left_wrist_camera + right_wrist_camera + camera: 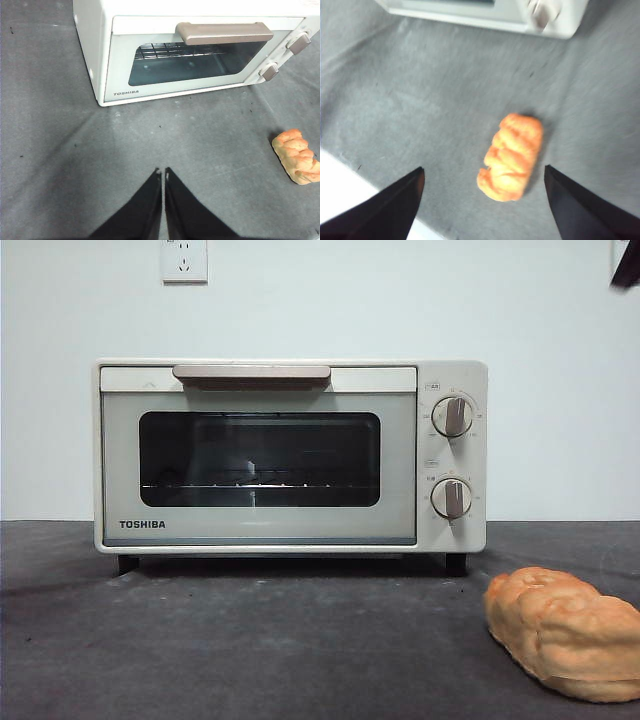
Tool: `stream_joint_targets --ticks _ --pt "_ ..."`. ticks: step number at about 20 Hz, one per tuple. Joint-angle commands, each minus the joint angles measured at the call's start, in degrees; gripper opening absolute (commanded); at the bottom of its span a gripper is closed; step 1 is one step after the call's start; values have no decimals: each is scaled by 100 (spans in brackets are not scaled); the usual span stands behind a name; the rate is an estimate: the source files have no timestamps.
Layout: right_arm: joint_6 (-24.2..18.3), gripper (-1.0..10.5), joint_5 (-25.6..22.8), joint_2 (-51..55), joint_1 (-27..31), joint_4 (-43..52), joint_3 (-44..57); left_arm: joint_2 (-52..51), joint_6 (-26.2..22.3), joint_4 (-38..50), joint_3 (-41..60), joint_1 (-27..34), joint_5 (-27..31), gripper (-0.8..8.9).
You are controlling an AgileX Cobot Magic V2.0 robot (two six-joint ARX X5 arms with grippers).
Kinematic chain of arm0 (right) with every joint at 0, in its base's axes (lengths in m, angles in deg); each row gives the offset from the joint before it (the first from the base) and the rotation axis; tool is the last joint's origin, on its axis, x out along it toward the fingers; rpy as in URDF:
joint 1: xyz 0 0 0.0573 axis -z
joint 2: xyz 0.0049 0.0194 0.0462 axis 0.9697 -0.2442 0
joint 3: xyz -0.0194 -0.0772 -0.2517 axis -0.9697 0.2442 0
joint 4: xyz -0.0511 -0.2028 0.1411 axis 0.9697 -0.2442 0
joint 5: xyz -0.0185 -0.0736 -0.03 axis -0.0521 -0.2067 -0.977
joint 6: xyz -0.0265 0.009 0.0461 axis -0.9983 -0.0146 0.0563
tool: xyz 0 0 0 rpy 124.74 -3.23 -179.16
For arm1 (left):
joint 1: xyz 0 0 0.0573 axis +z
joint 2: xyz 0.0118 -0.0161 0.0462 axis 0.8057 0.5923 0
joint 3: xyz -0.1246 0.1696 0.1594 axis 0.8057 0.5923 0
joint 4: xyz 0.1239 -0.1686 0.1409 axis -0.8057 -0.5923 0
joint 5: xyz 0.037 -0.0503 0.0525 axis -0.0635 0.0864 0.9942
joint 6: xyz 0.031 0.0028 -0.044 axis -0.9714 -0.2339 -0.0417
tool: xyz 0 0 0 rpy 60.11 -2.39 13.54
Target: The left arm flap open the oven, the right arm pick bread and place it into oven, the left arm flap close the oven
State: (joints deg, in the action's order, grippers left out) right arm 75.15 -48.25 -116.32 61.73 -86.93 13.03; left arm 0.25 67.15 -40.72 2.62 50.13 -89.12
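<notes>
A: Where does the oven (pixel 290 455) stand?

B: It stands on the dark grey surface (pixel 250 640), with its back near the white wall (pixel 400 300). Its door is closed. The beige handle (pixel 251 373) runs along the top of the door, and through the dark window (pixel 260 458) I can see the wire rack (pixel 240 484). The two round knobs (pixel 452 416) are on the panel beside the door, one above the other.

A: And the bread (pixel 567 632)?

B: It lies on the surface in front of the oven, apart from it, toward the side where the knobs are. Nothing touches it. It is golden-orange and lumpy, with a paler part low on its side.

A: What does the left pincer (pixel 163 172) do?

B: It hangs above the bare surface in front of the oven door. Its two black jaws are pressed nearly together, with only a thin line between them, and they hold nothing.

A: And the right pincer (pixel 484 172)?

B: Its jaws are spread wide and empty. In its wrist view, the bread (pixel 511 156) shows between the two jaws, but it is below them and not touched. That picture is a little blurred. In the front view, only a black tip (pixel 627 265) is visible at one upper corner, and I cannot tell which arm it belongs to.
</notes>
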Motion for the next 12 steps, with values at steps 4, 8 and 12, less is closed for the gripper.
stream_joint_targets --ticks 4,8,12 --pt "1217 394 -787 -66 -929 1349 1102 24 -68 26 -129 -13 -20 16" --pt "1622 404 -1648 -422 -1661 2096 1659 24 -70 28 -129 -13 -20 16" --pt "1714 407 -2420 -1106 -2168 2660 1676 24 -68 28 -129 -13 -20 16"
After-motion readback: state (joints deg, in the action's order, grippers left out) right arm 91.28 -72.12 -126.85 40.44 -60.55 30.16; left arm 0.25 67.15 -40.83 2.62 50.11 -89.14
